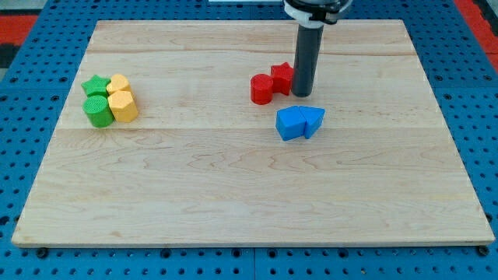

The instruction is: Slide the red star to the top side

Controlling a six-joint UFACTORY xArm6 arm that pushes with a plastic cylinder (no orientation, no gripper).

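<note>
The red star (282, 76) lies on the wooden board (233, 194), right of centre in the view's upper half. A red cylinder (262, 89) touches it on its lower left. My tip (301, 94) stands just at the star's right side, touching or nearly touching it, with the dark rod rising to the view's top. The rod hides the star's right edge.
A blue cube and a blue triangular block (299, 122) sit together just below my tip. At the view's left is a cluster: a green star (96, 85), a green cylinder (99, 111), a yellow heart-like block (118, 84) and a yellow hexagon (123, 106).
</note>
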